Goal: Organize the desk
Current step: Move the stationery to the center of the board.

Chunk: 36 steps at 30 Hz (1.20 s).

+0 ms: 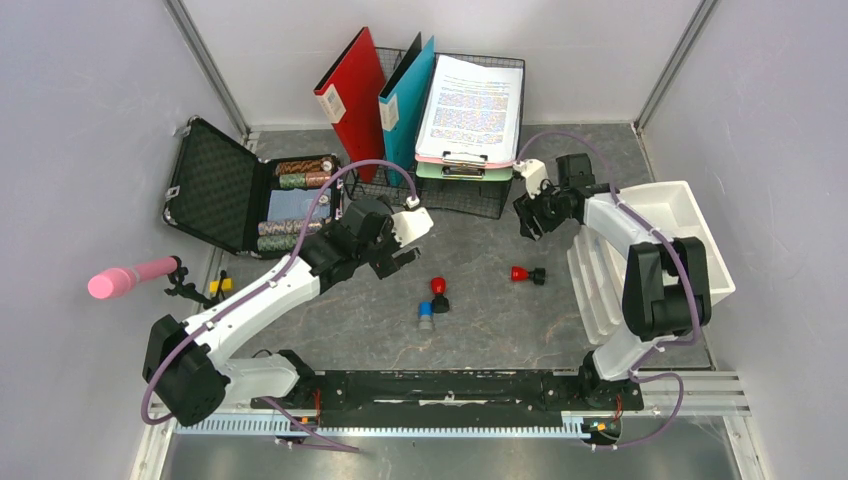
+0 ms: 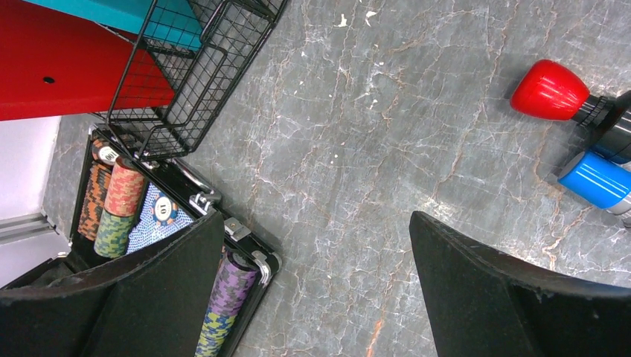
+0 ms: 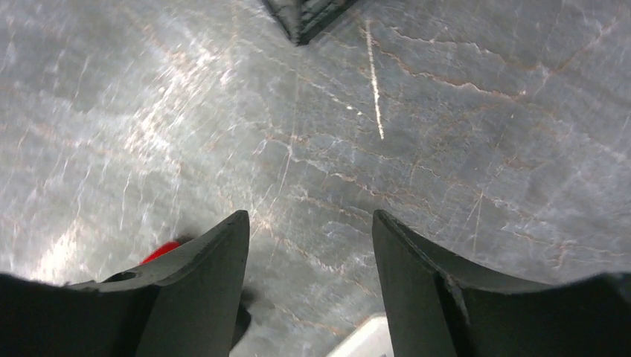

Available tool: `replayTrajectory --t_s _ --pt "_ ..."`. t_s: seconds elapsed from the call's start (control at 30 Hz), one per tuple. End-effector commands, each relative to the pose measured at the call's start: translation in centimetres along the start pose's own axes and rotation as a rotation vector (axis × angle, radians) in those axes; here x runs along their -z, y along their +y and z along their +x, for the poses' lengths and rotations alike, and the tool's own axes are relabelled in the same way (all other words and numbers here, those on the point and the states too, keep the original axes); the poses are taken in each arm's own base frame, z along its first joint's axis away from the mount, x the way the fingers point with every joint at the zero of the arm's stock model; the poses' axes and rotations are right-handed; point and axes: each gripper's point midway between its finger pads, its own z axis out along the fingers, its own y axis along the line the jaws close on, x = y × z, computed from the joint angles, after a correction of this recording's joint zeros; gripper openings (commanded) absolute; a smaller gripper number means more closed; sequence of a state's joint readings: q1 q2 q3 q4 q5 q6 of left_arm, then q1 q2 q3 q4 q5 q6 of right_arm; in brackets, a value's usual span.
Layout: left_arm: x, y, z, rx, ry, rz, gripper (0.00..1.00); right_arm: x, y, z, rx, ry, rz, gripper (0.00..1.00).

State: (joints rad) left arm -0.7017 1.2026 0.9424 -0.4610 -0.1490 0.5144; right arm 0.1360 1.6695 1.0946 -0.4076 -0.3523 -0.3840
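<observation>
The desk (image 1: 490, 330) is a dark grey, stone-look top. Three small knob-shaped pieces lie on it: a red one with a black base (image 1: 527, 273), another red one (image 1: 438, 288) and a blue one (image 1: 426, 318). My left gripper (image 1: 396, 262) hovers open just left of the middle pair. In the left wrist view, that gripper (image 2: 316, 223) has only bare desk between its fingers, with the red piece (image 2: 549, 89) and the blue piece (image 2: 595, 178) off to the right. My right gripper (image 1: 527, 216) is open over bare desk (image 3: 312, 149), and a red piece (image 3: 160, 251) peeks from behind its left finger.
An open black case (image 1: 215, 185) with rows of poker chips (image 2: 119, 193) lies at the back left. A wire basket (image 1: 470, 195) holds a red folder (image 1: 350, 95), a teal folder (image 1: 408, 95) and clipboards. A white tray (image 1: 690, 215) stands at the right. A pink handle (image 1: 130, 278) sticks out at the left wall.
</observation>
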Motion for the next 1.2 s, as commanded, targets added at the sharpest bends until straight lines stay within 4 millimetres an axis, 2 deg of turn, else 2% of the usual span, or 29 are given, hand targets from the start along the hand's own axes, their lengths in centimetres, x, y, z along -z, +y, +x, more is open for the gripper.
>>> replayTrajectory --t_s 0.0,0.17,0.33,0.53,0.8,0.97,1.17 --pt "-0.3 0.3 -0.9 0.008 -0.039 -0.001 1.0 3.8 2.1 -1.5 0.289 -0.006 -0.107 0.7" --pt "-0.5 0.1 -0.9 0.003 -0.041 0.004 1.0 6.5 4.7 1.7 0.514 0.087 -0.187 0.75" --pt "-0.8 -0.1 -0.7 0.007 -0.038 0.007 1.0 7.6 7.3 4.9 0.576 0.106 -0.259 0.74" --pt "-0.8 0.2 -0.4 0.0 -0.024 -0.008 1.0 6.6 13.3 8.5 0.672 0.119 -0.378 0.74" --pt "-0.5 0.4 0.1 -0.006 -0.007 -0.026 1.0 5.1 18.2 11.9 0.726 0.164 -0.513 0.74" --pt "-0.4 0.5 0.5 -0.006 -0.002 -0.034 1.0 4.1 19.6 13.1 0.761 0.198 -0.515 0.73" --pt "-0.2 0.6 0.8 -0.005 0.002 -0.044 1.0 3.3 19.7 12.6 0.757 0.195 -0.504 0.63"
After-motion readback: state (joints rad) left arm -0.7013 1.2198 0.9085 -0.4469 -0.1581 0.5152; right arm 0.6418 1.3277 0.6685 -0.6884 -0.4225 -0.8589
